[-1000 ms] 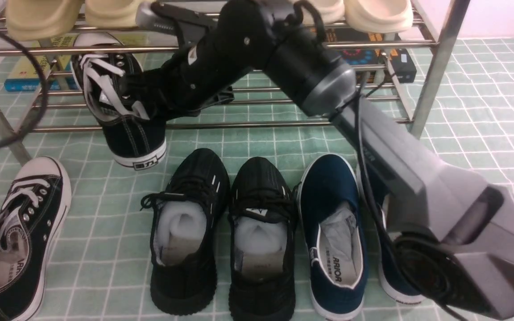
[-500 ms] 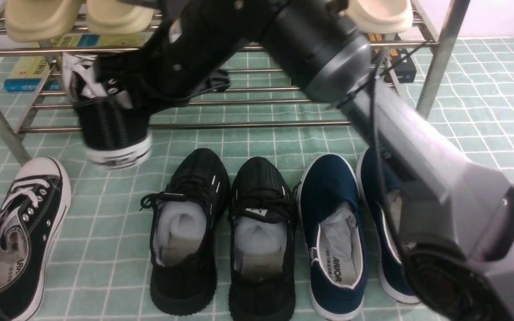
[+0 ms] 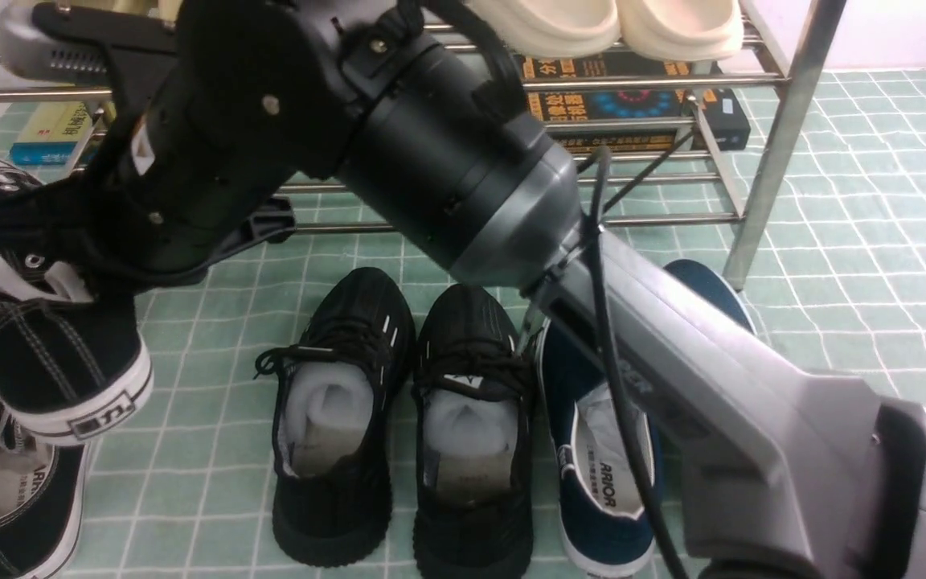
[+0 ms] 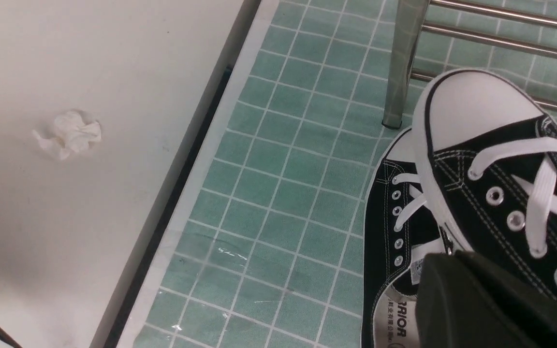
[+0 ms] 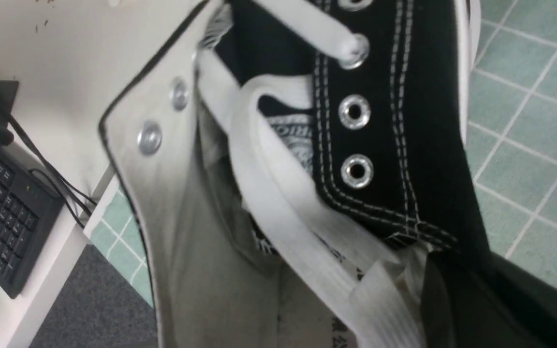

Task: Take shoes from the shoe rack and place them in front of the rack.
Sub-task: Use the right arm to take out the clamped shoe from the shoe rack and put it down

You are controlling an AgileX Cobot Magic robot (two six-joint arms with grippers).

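With my right jaws clamped on the canvas sneaker (image 3: 61, 362) at frame left and my left jaws together, I judged I next had to lower it beside its mate (image 3: 5, 490).

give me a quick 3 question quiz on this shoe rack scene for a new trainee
1. Multiple choice: what does the right claw hold? A) a navy slip-on B) the white-laced canvas sneaker C) a book
2. True or false: the black knit pair sits on the shoe rack.
3. Fill in: the rack's top tier carries ___.
Key: 1 B. 2 False; that pair stands on the table in front of the rack. 3 cream slides.
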